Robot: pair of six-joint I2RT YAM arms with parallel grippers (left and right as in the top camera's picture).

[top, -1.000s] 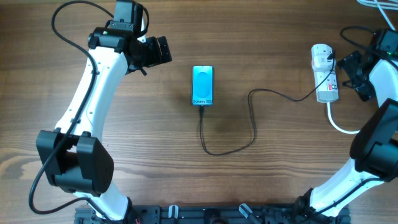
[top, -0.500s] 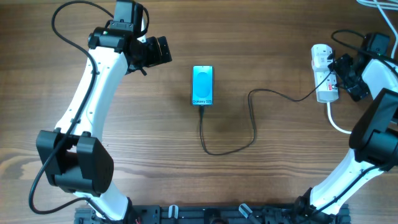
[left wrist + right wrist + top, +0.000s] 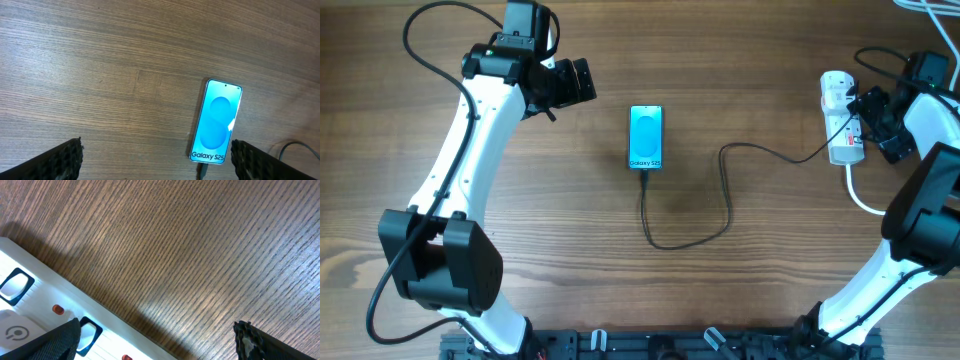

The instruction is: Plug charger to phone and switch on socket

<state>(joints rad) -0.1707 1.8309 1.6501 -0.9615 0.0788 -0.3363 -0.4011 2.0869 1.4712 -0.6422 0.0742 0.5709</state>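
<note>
On the near half of the table (image 3: 770, 285), the charger (image 3: 692, 236) is looping up to the near end of the phone (image 3: 646, 136). Farther back, the left pincer (image 3: 578, 82) is hovering spread apart left of the phone; the right pincer (image 3: 870, 108), also spread, is hovering over the socket (image 3: 842, 128).

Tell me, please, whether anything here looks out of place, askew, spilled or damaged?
Nothing stands out. The phone lies flat and straight with its screen lit. The charger runs from the phone's lower end in a loose loop to the socket at the far right. No damage or spill shows.
</note>
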